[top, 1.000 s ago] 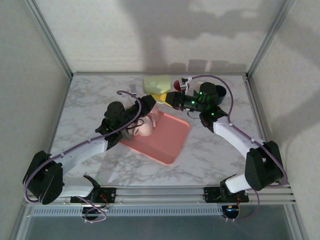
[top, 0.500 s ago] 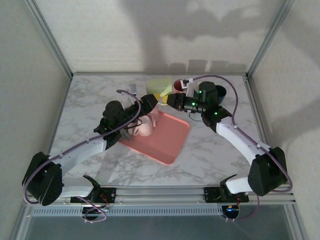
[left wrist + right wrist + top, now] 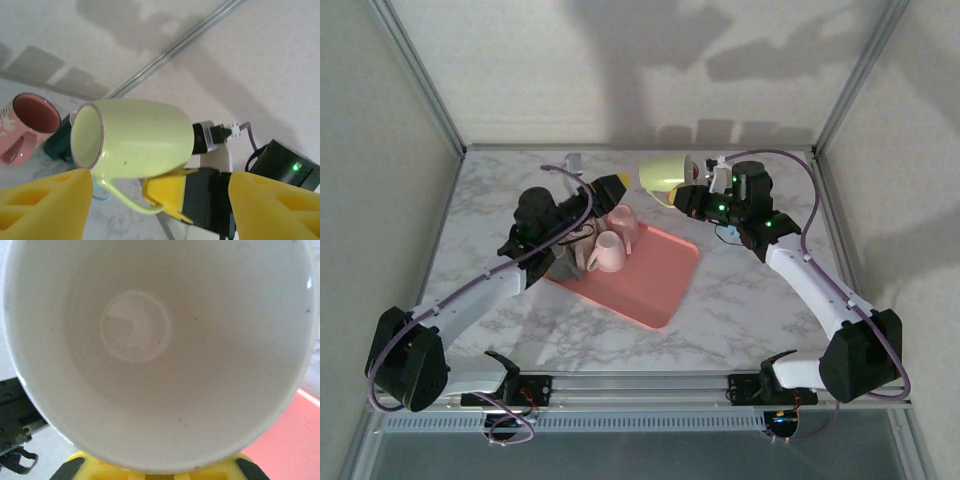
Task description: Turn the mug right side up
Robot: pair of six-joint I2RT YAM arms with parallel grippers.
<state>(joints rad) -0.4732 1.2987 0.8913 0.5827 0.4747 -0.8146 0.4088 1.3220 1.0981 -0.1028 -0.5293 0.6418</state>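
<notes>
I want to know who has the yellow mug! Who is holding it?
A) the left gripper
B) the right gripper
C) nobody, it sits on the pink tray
B: the right gripper is shut on the yellow mug at its handle and holds it on its side above the table, while the left gripper is open and apart from it.
</notes>
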